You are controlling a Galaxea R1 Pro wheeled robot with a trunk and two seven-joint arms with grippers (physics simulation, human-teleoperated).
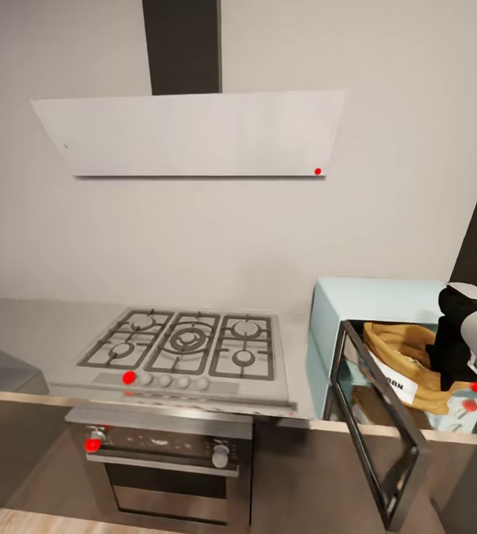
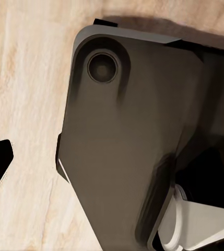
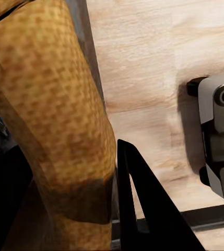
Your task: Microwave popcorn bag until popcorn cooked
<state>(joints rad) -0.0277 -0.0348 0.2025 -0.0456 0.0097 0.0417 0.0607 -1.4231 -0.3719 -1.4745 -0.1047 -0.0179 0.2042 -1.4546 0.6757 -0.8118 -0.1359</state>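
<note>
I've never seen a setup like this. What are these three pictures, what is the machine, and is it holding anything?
It is a simulated wheeled robot with two arms, each ending in a claw. The big picture comes from a camera on its head, looking at a kitchen: a grey countertop with a gas hob, an oven underneath, and a pale blue microwave with its door swung open. The right claw is at the tan popcorn bag, which sits in the microwave's opening. The other two pictures come from cameras near each claw. The right one shows the bag's woven side beside a dark finger; whether it grips the bag is unclear. The left one shows wooden floor and a dark robot part.
</note>
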